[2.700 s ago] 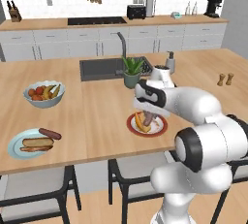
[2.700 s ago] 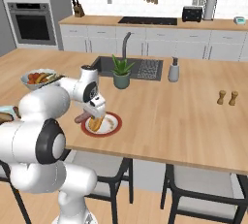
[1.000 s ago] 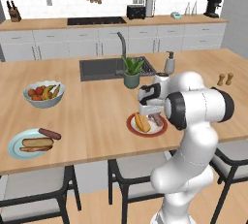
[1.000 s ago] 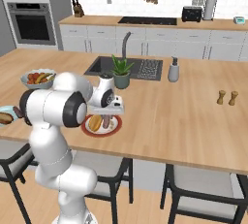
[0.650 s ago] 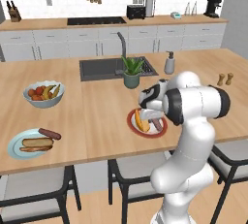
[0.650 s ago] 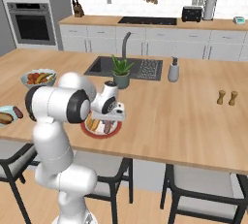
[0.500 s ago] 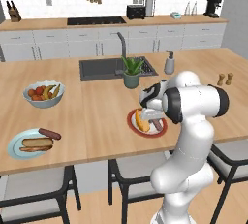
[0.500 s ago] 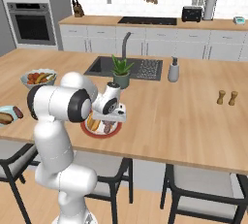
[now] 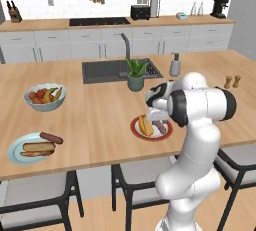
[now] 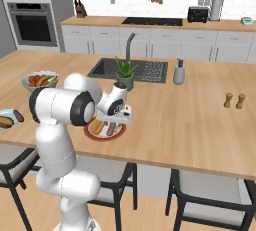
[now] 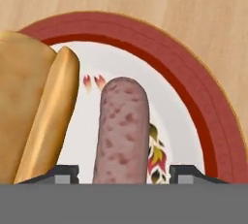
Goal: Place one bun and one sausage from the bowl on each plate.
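Note:
My gripper (image 11: 123, 172) hangs just above the white red-rimmed plate (image 11: 193, 102), jaws open. The pinkish-brown sausage (image 11: 123, 131) lies on the plate between the fingertips (image 11: 65, 173), with gaps on both sides. A yellow-orange bun (image 11: 36, 111) lies beside it. From the base views, the gripper (image 9: 155, 117) covers part of that plate (image 9: 136, 130). The light blue plate (image 9: 15, 150) at the counter's left holds a tan bun (image 9: 37, 148) and a dark sausage (image 9: 51, 137). The wooden bowl is out of view.
A pale blue fruit bowl (image 9: 45, 97) stands at the left. A potted plant (image 9: 136, 72), the sink (image 9: 105, 70) and a soap dispenser (image 9: 175, 66) lie behind the plate. Salt and pepper shakers (image 9: 232, 81) stand far right. Stools sit under the counter's near edge.
The hand came down onto the red-rimmed plate, and the jaws have opened, leaving the pinkish-brown sausage lying on it.

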Controlling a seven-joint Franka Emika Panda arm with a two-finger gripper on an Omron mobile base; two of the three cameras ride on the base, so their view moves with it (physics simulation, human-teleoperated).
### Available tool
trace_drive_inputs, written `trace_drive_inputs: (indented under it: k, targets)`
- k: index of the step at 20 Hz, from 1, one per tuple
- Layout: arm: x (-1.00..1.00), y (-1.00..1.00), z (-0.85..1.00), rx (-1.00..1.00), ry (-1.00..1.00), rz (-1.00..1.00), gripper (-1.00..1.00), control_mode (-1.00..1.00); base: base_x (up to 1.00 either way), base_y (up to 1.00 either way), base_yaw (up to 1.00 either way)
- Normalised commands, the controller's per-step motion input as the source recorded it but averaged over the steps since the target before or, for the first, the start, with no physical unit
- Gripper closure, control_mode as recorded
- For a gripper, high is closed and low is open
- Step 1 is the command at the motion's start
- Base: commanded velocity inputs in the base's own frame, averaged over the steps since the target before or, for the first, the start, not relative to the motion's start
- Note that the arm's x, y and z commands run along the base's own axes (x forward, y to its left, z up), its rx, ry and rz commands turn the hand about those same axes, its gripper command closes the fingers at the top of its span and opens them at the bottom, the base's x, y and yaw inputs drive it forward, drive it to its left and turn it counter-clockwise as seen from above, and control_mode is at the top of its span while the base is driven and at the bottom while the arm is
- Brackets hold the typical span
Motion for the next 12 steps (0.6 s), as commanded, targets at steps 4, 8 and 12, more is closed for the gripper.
trace_drive_inputs:
  k: [4,8,12]
  targets:
    - [-0.2,0.0,0.57,0.0,-0.24,0.0,-1.0,-1.0,0.0,0.0,0.0]
    - [-0.46,0.0,0.79,0.05,-0.25,0.02,-1.0,-1.0,0.0,0.0,0.0]
    - [-0.73,0.01,0.93,0.21,-0.18,0.0,-1.0,-1.0,0.0,0.0,0.0]
